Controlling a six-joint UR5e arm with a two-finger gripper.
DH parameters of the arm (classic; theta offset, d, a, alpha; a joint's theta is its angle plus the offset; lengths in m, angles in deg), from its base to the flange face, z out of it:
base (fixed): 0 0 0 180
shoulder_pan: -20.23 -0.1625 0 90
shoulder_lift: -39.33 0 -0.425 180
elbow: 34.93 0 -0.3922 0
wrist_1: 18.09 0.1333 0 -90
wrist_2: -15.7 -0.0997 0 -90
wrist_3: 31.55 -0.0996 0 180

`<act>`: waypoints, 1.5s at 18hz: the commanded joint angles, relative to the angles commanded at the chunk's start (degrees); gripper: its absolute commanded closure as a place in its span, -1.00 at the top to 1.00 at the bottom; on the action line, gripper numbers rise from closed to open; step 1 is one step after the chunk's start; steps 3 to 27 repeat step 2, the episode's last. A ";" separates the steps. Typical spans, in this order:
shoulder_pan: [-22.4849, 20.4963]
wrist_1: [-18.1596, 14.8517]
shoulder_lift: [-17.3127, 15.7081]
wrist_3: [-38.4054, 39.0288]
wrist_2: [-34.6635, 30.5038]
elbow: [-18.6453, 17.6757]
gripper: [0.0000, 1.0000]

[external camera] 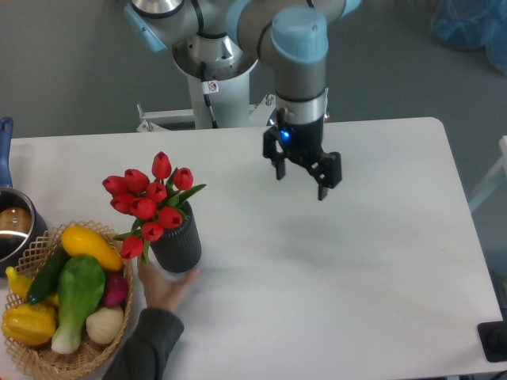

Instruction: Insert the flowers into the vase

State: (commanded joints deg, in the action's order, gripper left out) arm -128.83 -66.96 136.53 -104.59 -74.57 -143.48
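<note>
The red tulip flowers [148,204] stand in the dark grey ribbed vase [179,244] at the left of the white table, their stems down in its mouth and the buds leaning left. My gripper [300,185] hangs above the table's middle, well to the right of the vase. Its two black fingers are spread open with nothing between them. A person's hand [164,286] touches the base of the vase from the front.
A wicker basket [43,358] of vegetables sits at the front left corner, close beside the vase. A metal pot [13,226] with a blue handle is at the left edge. The person's sleeve [145,348] reaches in from the front edge.
</note>
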 joint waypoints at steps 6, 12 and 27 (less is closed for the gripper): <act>-0.70 -0.44 0.09 0.00 0.00 0.27 1.00; -0.70 -0.44 0.09 0.00 0.00 0.27 1.00; -0.70 -0.44 0.09 0.00 0.00 0.27 1.00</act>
